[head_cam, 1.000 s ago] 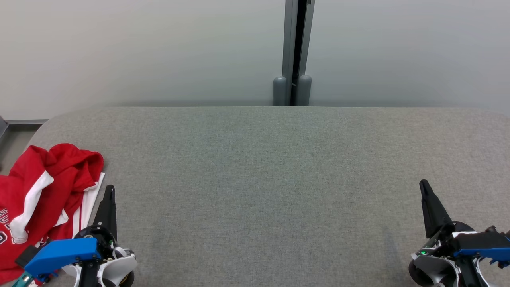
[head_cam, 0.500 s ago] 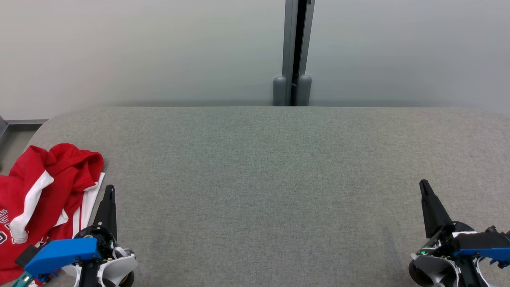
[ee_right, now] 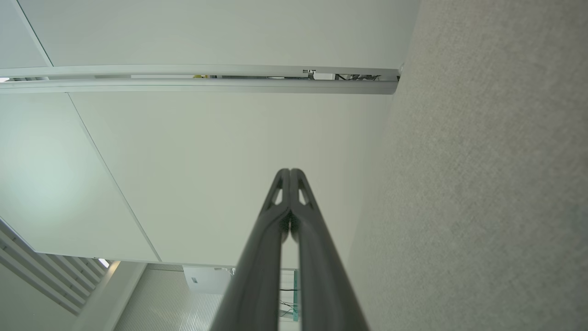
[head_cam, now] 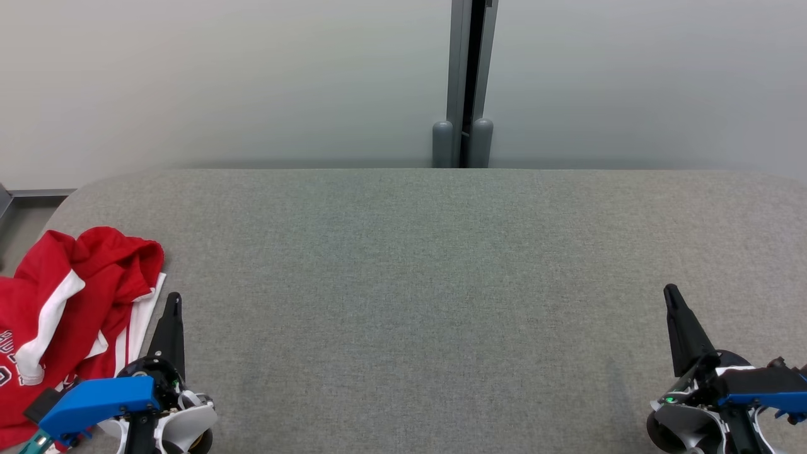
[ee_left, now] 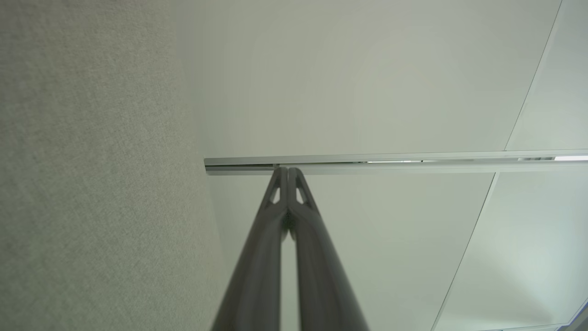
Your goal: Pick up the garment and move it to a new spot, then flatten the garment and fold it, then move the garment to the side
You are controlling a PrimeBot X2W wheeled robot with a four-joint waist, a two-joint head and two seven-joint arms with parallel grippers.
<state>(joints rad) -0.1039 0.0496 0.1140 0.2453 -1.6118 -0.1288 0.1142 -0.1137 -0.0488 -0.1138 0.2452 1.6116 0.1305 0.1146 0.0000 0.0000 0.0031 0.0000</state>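
Note:
A crumpled red garment (head_cam: 60, 315) with white stripes and white lettering lies at the left end of the grey felt table (head_cam: 416, 284), partly cut off by the head view's left edge. My left gripper (head_cam: 173, 298) stands just to the garment's right, shut and empty, fingers pointing away from me. In the left wrist view the same left gripper (ee_left: 287, 171) shows both fingers pressed together. My right gripper (head_cam: 669, 291) rests near the table's right front, far from the garment, shut and empty. The right gripper (ee_right: 290, 172) also shows closed tips in the right wrist view.
A pale wall runs behind the table, with a grey vertical post (head_cam: 463, 82) at its middle. A strip of floor (head_cam: 19, 221) shows past the table's left end. Bare grey felt spreads between the two grippers.

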